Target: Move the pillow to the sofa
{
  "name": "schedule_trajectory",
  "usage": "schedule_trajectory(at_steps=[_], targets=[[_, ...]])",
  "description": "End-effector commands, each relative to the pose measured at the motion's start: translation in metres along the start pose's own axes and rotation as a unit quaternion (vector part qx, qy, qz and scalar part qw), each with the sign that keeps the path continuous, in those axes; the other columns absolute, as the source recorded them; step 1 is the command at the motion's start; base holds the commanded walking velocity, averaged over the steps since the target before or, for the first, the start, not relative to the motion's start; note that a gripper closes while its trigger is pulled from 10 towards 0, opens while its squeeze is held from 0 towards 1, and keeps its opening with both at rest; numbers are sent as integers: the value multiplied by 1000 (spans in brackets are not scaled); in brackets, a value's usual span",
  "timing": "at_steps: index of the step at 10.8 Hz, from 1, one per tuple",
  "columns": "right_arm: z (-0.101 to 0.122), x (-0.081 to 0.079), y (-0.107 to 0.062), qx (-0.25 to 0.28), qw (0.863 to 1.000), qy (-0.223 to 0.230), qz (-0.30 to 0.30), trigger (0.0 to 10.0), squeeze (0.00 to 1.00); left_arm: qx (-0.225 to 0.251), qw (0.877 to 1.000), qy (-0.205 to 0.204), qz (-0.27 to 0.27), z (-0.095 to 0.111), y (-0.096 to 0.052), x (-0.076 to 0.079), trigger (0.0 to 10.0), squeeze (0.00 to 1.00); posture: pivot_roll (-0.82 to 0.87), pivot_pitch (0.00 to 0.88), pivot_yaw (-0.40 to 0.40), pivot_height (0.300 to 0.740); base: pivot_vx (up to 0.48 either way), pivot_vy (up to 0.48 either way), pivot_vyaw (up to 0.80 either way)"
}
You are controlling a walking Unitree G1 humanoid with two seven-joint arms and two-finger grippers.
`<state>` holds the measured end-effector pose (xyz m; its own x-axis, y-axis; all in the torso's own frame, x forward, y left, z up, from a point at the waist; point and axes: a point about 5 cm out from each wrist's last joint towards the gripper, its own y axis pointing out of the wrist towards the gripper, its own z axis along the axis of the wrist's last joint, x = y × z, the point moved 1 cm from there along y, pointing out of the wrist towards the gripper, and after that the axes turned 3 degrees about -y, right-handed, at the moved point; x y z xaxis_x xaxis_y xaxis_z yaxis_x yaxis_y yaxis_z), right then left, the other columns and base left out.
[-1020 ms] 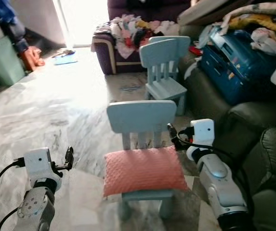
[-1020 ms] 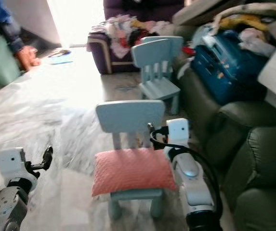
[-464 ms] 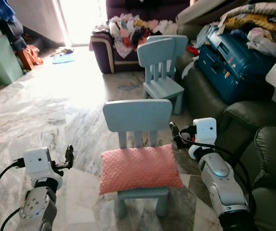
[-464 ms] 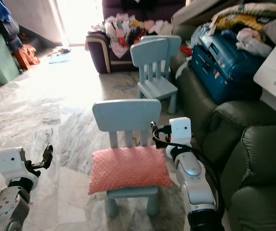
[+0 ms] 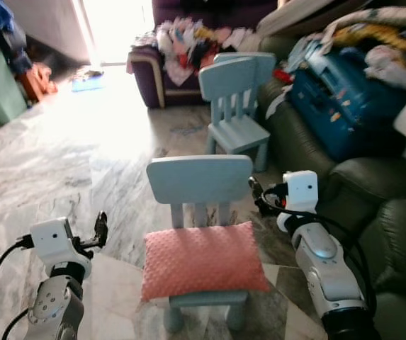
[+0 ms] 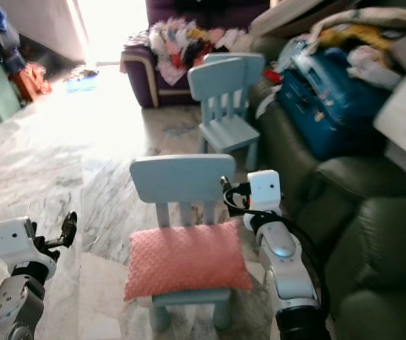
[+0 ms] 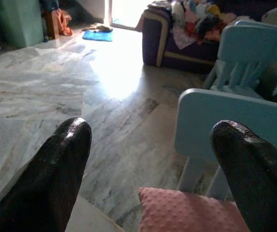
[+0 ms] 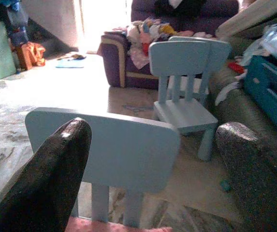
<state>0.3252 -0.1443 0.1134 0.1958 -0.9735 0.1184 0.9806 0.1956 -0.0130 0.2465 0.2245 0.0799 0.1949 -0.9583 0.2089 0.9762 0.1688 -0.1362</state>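
nothing moved since earlier but the camera and both grippers. pink pillow (image 5: 203,259) covers near chair (image 5: 199,183) seat; left gripper (image 7: 153,159) and right gripper (image 8: 153,164) flank it, fingers spread, empty.

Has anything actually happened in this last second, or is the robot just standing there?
Nothing was grasped or let go. The picture shifts a little because the head camera moved. The pink pillow lies on the near blue chair as before. The left gripper and right gripper, both open, flank it without touching.
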Motion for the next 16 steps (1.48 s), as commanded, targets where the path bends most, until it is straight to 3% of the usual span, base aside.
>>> schedule_trajectory(at_steps=[1, 10, 13, 14, 16], targets=[[4, -2, 3, 7, 1000, -6, 7, 10000, 0, 1, 1000, 2, 9, 1, 2, -4, 10000, 0, -182, 0, 33, 740, 458, 0, 0], [6, -5, 4, 10, 1000, -14, 26, 10000, 0, -6, 1000, 3, 29, -5, 0, -4, 10000, 0, -180, 0, 25, 740, 29, 0, 0], [8, -14, 10, 2, 999, 5, 47, 10000, 0, -23, 998, 11, 52, -15, 0, -14, 10000, 0, -172, 4, 19, 740, 0, 0, 0], [7, -13, 11, -4, 999, 21, 47, 10000, 0, -32, 998, 12, 59, -21, -3, -17, 10000, 0, -167, 7, 15, 740, 0, 0, 0], [-2, -15, 2, -23, 997, 25, 71, 10000, 0, -73, 995, 14, 59, -45, -32, -20, 10000, 0, -144, 42, 2, 740, 0, 0, 0]])
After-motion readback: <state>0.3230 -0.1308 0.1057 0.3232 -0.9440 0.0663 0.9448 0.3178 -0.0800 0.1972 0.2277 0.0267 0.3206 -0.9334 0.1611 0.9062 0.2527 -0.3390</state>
